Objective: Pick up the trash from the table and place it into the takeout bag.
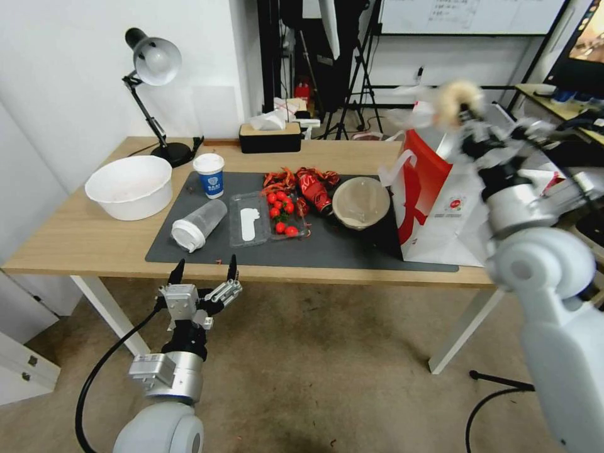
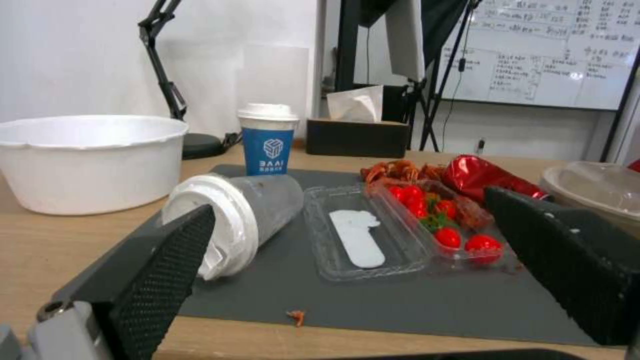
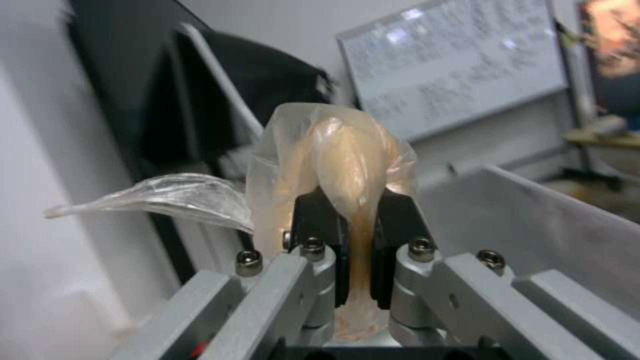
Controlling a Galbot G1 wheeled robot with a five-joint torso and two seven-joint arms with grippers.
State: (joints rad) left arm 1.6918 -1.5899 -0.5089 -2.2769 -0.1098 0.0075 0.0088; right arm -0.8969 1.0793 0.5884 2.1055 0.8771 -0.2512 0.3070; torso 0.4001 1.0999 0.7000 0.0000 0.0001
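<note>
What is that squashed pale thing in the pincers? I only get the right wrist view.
Observer: A bun in clear plastic. The right gripper holds it up over a takeout bag.
Operator: Where is the other arm?
Observer: The left gripper hangs open just before the table's near edge, facing a tipped lidded cup.
Operator: Is there more rubbish out there?
Observer: Yes. On the mat are that cup, a paper cup, a red can and a beige bowl.
</note>
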